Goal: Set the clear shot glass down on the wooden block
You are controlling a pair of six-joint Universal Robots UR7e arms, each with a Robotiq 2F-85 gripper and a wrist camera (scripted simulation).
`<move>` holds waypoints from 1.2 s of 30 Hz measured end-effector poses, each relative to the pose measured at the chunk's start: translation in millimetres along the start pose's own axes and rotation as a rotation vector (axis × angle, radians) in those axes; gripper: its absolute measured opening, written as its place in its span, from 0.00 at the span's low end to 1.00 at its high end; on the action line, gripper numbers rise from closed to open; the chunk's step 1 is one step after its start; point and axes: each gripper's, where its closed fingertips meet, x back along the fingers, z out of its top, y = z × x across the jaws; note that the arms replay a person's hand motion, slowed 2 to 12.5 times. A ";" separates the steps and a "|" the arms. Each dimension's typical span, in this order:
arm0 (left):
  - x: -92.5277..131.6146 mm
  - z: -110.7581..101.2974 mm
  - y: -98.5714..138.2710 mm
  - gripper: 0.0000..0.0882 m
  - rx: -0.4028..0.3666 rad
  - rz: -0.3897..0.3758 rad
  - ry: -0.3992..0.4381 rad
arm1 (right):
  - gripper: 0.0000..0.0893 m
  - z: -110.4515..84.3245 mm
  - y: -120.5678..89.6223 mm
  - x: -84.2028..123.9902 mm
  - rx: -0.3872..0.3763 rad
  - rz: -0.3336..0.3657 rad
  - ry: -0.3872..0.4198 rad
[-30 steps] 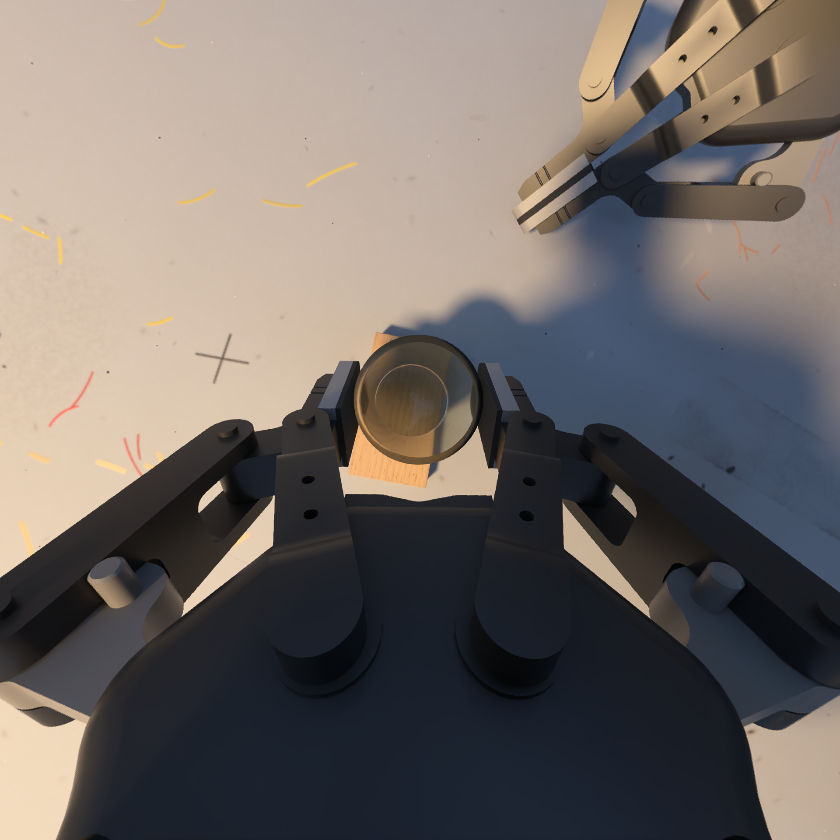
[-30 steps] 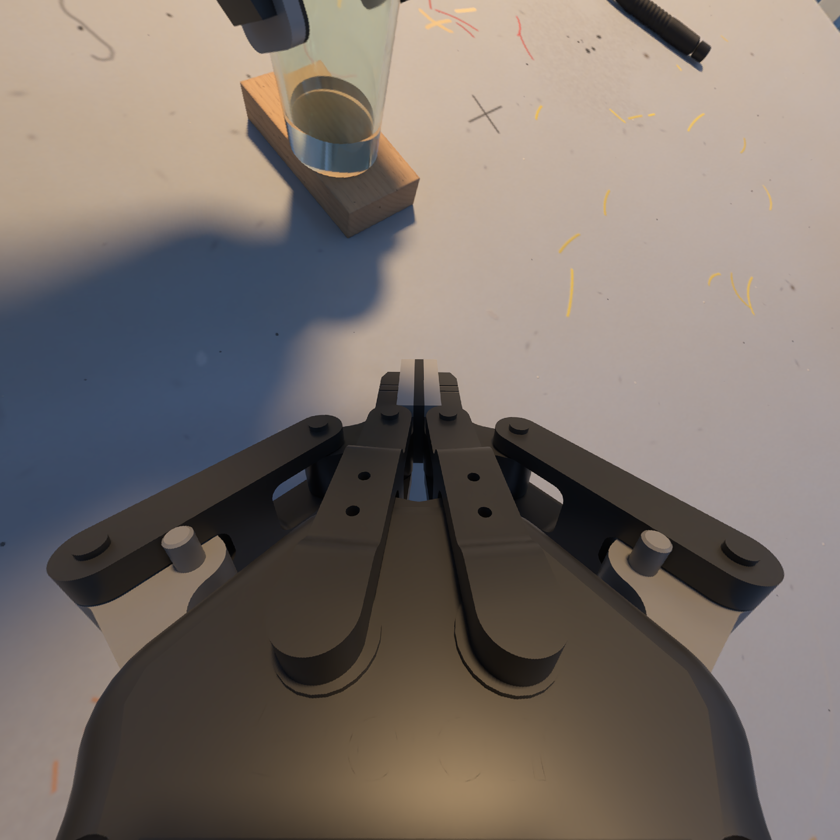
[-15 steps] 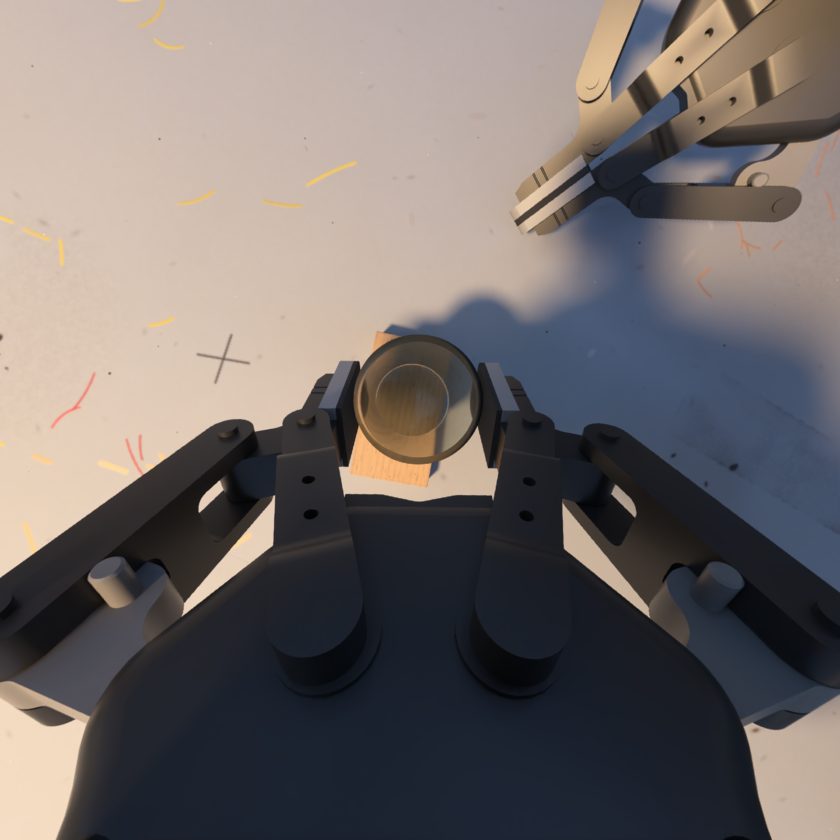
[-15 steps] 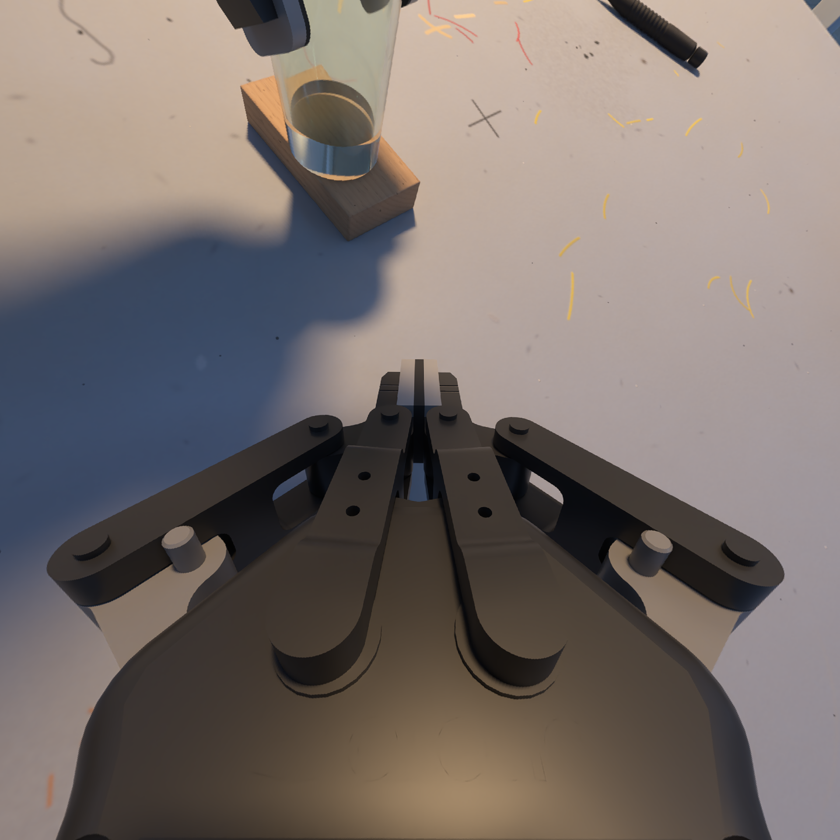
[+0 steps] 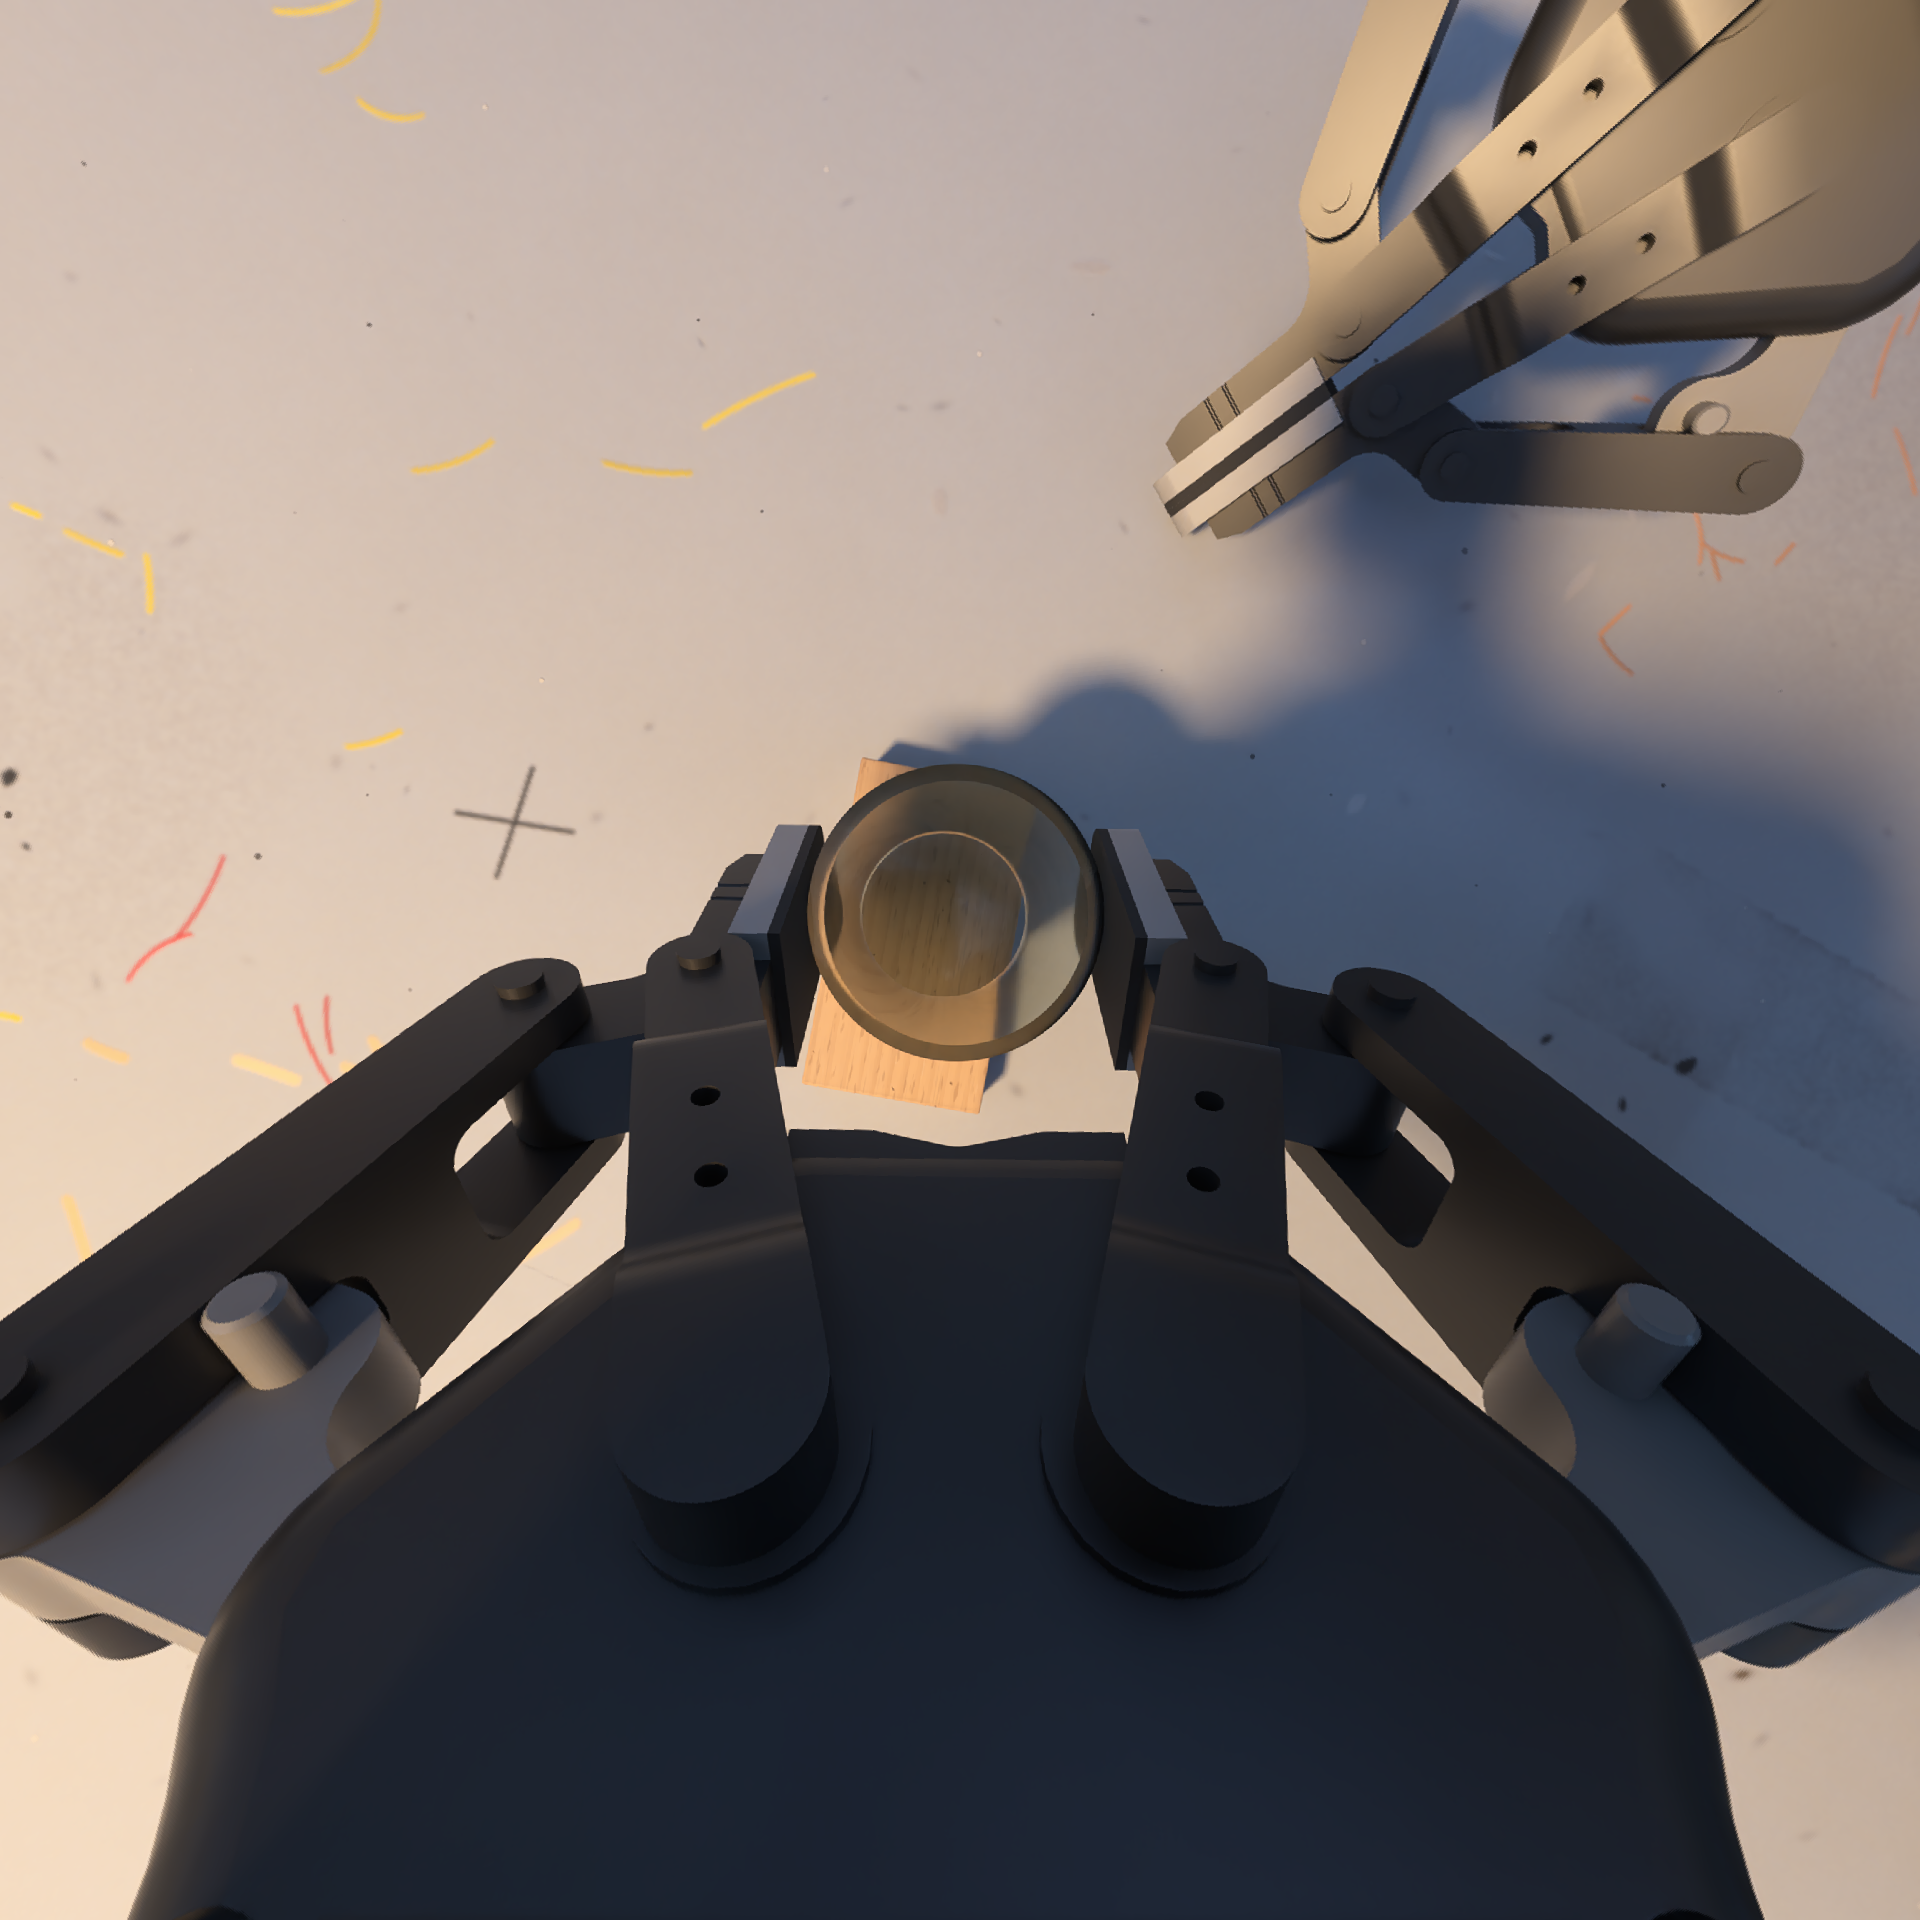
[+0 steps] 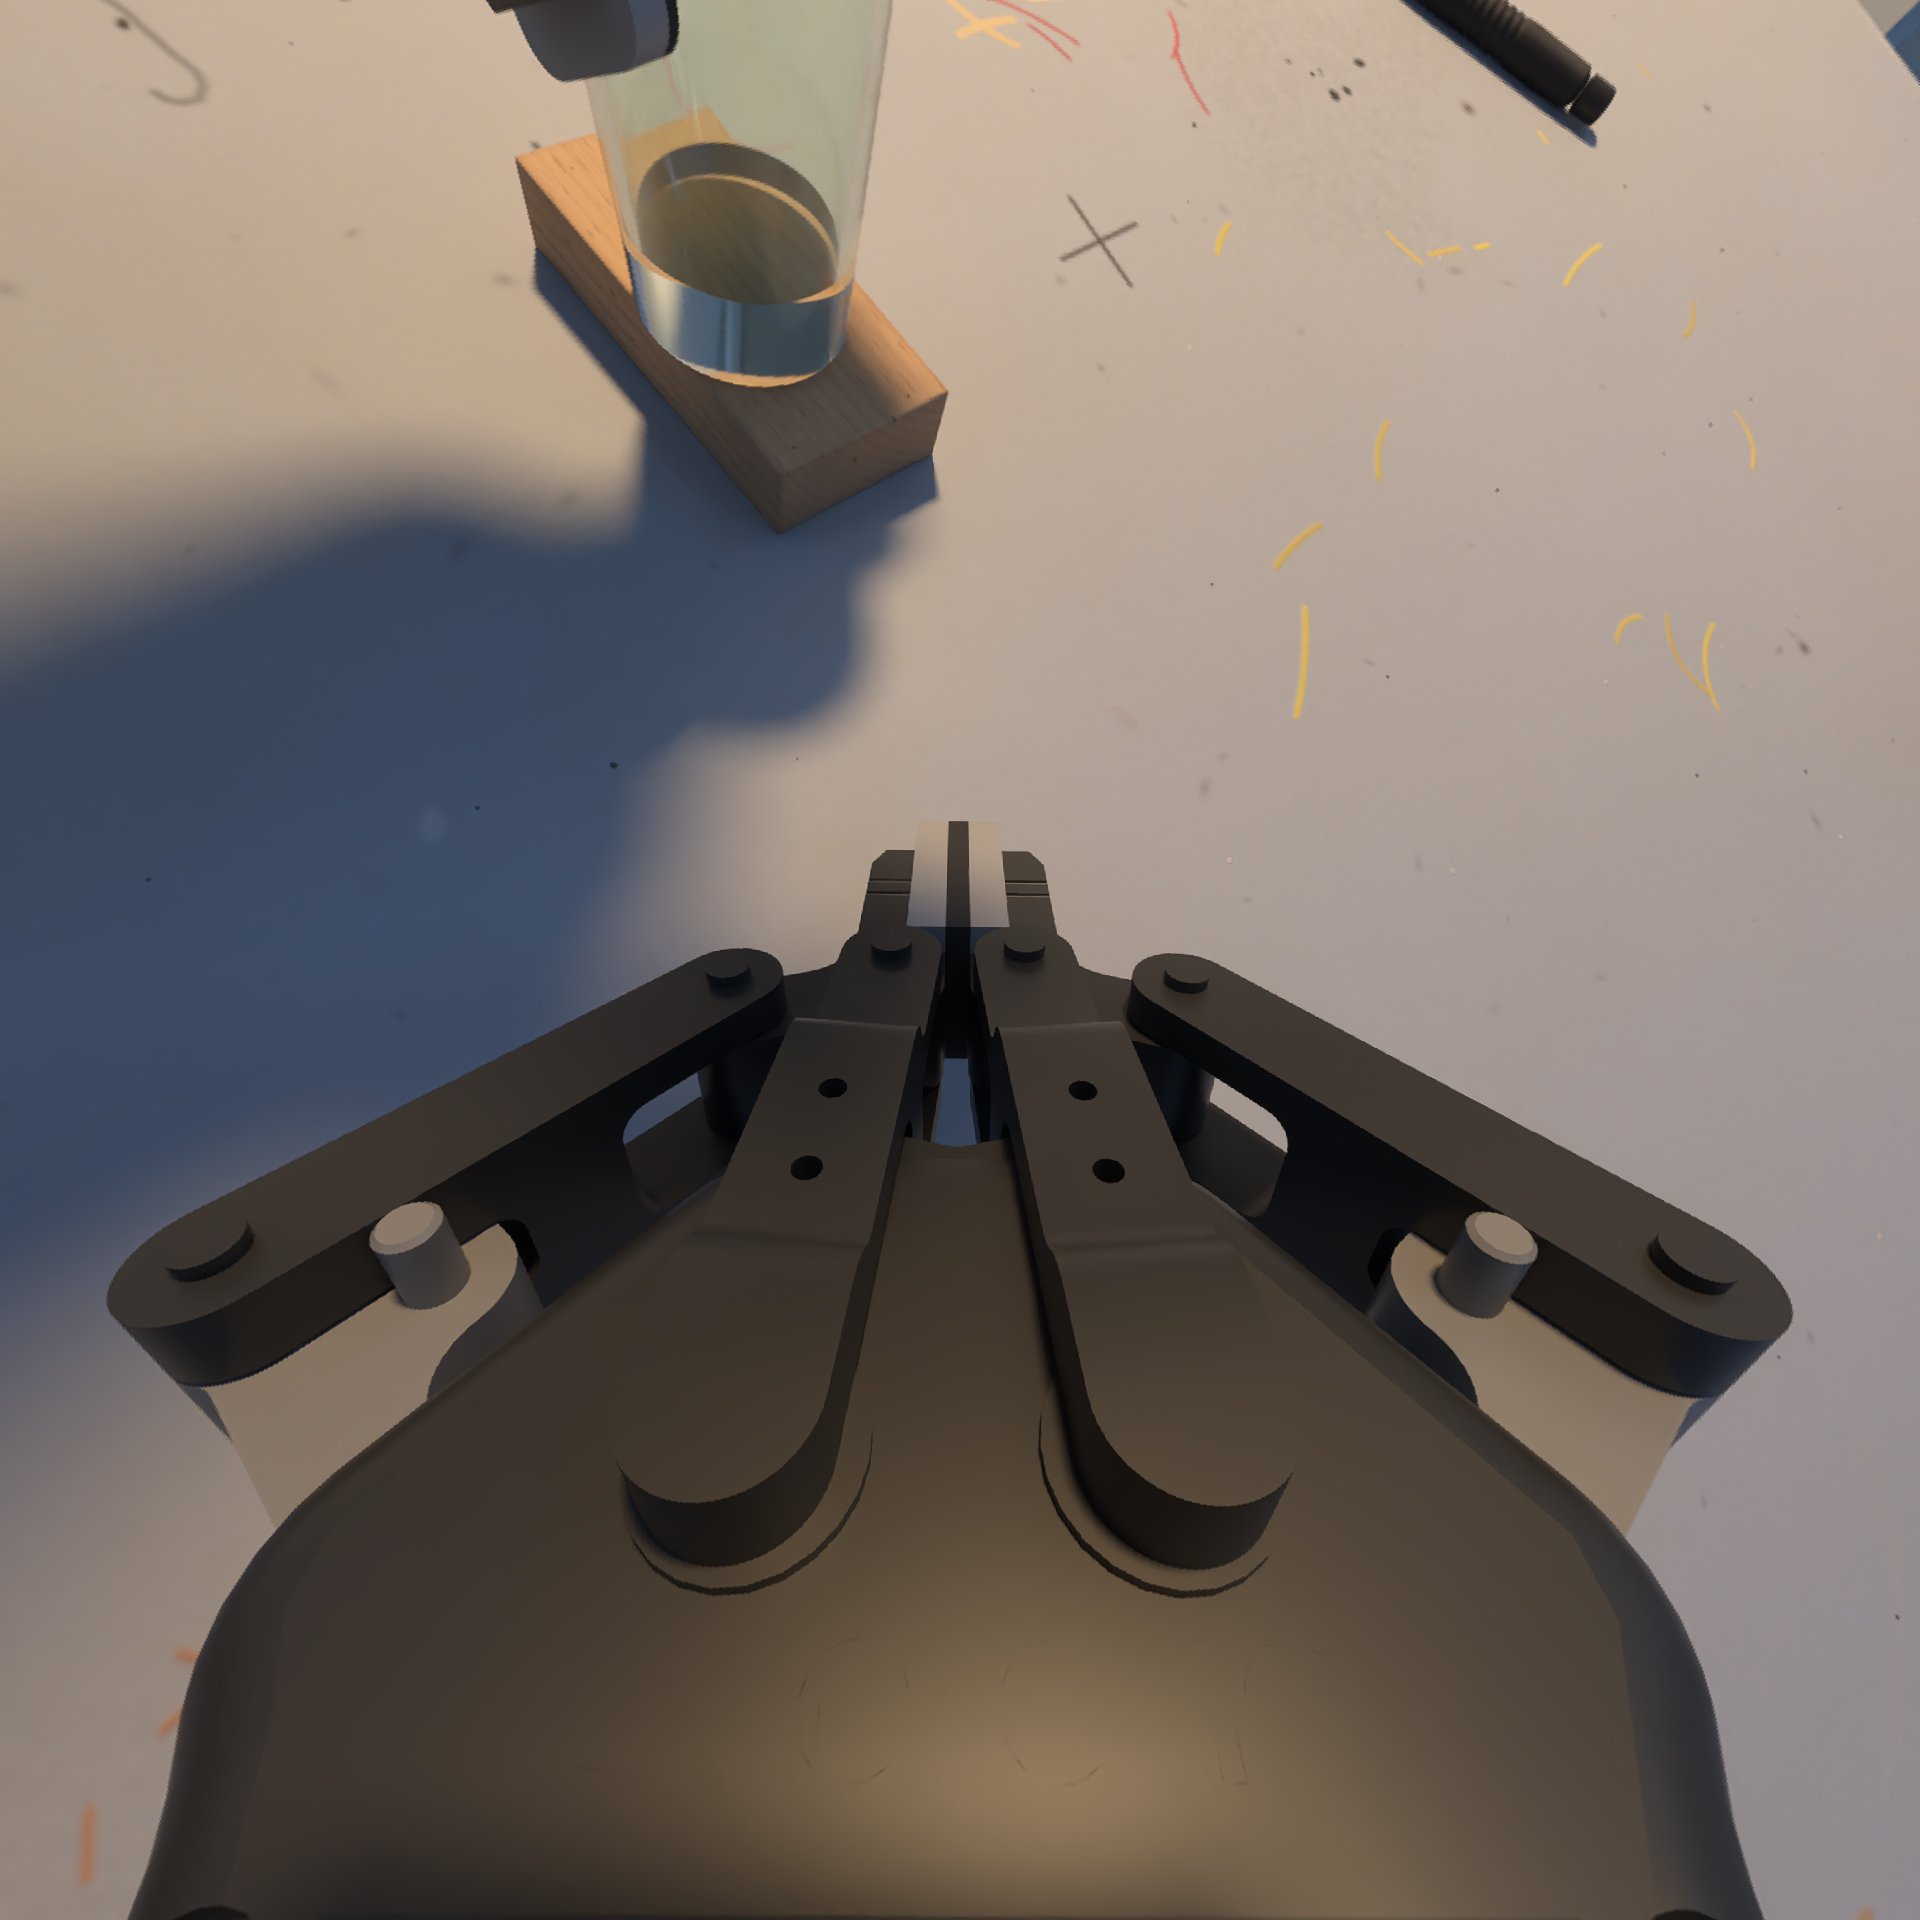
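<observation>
two tools in view. left tool point(image 5: 951, 920) grips the clear, tall, thick-based shot glass point(image 5: 951, 914) by its upper wall, one pad point(image 5: 774, 914) on each side at rim height, glass upright. glass base sits on or just over the light oak rectangular wooden block point(image 6: 831, 436); from the right wrist view it reads as touching, but i can't confirm contact. base covers most of the block's width, slightly toward one long edge, so little margin. block lies flat on the pale grey scuffed bench point(image 5: 623, 260).

right tool point(image 6: 956, 873) is fully closed on nothing, well apart from the block, idle.

handling judgement: rigid, smooth, brittle, light; thick base keeps weight low but the tall body tips easily. smooth wall is likely slippery, so a diametral pinch just under the rim, as it is now, is right; keep squeeze moderate. release straight apart, retreat vertically, no side drag or it walks off the block.

black pen point(image 6: 1507, 52) near the far bench edge, coloured scribbles around, none in the way.
</observation>
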 end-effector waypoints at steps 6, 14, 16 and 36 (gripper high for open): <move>0.0 0.1 0.0 0.51 0.000 0.000 0.003 | 0.00 -2.0 2.6 -0.5 -0.003 -0.014 -0.010; -0.1 0.2 -0.1 0.51 0.001 0.000 0.007 | 0.00 -0.9 3.7 -1.7 0.010 -0.027 -0.004; -0.1 0.3 -0.1 0.51 0.001 -0.001 0.008 | 0.00 -0.5 3.8 -2.2 0.013 -0.030 -0.004; -0.3 0.5 -1.1 0.51 0.003 0.003 0.012 | 0.00 0.1 9.7 -3.4 0.056 -0.075 -0.028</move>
